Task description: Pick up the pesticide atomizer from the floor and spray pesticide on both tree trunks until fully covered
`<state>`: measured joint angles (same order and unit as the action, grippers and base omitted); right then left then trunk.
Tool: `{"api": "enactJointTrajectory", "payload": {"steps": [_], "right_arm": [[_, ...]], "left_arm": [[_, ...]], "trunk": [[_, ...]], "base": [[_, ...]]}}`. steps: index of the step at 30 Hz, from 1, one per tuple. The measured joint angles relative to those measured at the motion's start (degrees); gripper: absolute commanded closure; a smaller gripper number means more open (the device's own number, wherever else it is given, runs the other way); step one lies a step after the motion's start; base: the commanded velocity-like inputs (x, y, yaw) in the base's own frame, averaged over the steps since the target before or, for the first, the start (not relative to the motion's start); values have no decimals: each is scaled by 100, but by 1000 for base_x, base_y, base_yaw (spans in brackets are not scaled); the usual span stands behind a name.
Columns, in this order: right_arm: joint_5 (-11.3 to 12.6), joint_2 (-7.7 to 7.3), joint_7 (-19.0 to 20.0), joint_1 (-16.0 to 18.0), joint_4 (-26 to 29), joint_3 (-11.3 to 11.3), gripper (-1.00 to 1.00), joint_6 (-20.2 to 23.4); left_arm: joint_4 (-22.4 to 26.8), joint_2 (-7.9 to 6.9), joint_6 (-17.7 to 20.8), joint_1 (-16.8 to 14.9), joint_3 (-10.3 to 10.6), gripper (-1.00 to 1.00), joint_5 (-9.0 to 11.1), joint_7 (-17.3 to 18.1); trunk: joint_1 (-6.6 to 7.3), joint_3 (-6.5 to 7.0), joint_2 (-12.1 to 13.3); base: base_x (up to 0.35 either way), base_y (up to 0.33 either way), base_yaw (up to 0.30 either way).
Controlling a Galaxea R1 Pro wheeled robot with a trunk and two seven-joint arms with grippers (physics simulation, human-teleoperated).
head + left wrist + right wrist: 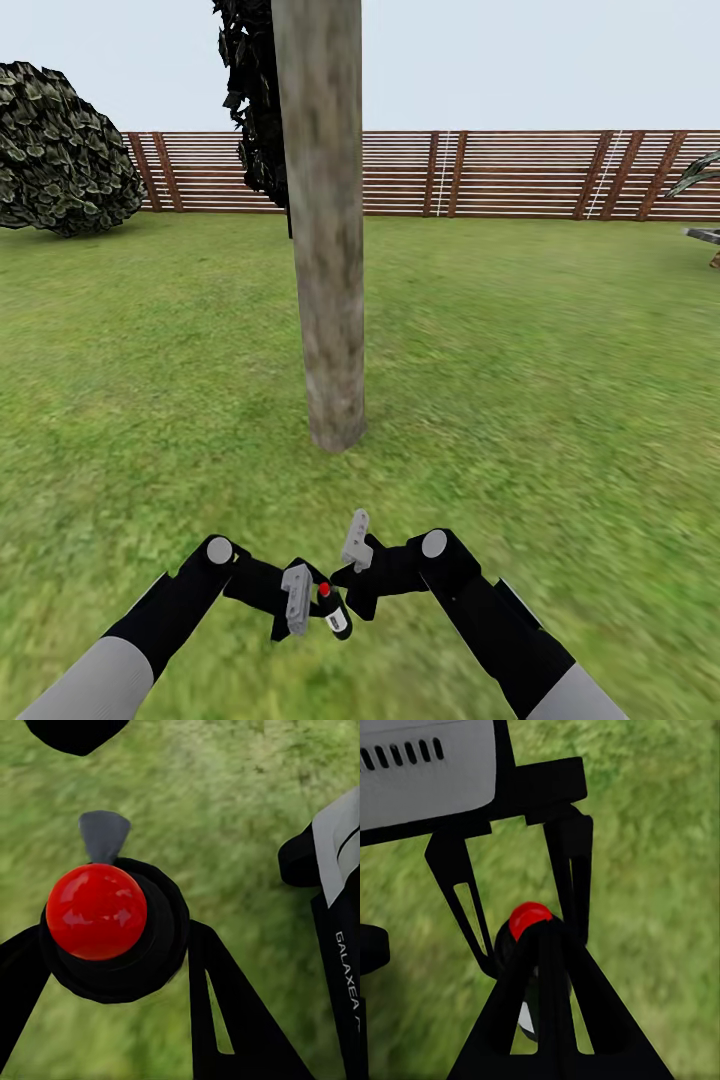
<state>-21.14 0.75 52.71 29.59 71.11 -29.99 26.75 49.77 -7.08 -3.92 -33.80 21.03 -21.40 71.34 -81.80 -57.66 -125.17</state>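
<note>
The tree trunk (325, 250), mottled grey-brown, rises from the grass straight ahead, with dark foliage (250, 100) behind its top. Low in the head view my left gripper (322, 600) is shut on the pesticide atomizer (336, 618), a small black bottle with a red cap and a white label. In the left wrist view the atomizer (112, 922) sits between the black fingers (217, 990), its grey nozzle pointing away. My right gripper (350, 590) is close beside it. Its fingers (547, 967) meet at the tips in front of the atomizer's red cap (529, 916), holding nothing.
Green lawn (550, 380) spreads all around. A brown slatted fence (500, 175) closes the far side. A broad-leaved bush (60, 150) stands at the far left and part of a palm (700, 180) at the far right edge.
</note>
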Motion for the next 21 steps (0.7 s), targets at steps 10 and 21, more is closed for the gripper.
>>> {"api": "enactJointTrajectory", "payload": {"steps": [10, 21], "right_arm": [[0, 2, 0, 0, 0, 0, 100, 0], [0, 2, 0, 0, 0, 0, 100, 0]], "left_arm": [[23, 0, 2, 0, -3, 100, 11, 10], [94, -9, -5, 8, -2, 100, 277, 158]], "trunk": [[0, 0, 0], [0, 0, 0]], "base": [[0, 0, 0], [0, 0, 0]]}}
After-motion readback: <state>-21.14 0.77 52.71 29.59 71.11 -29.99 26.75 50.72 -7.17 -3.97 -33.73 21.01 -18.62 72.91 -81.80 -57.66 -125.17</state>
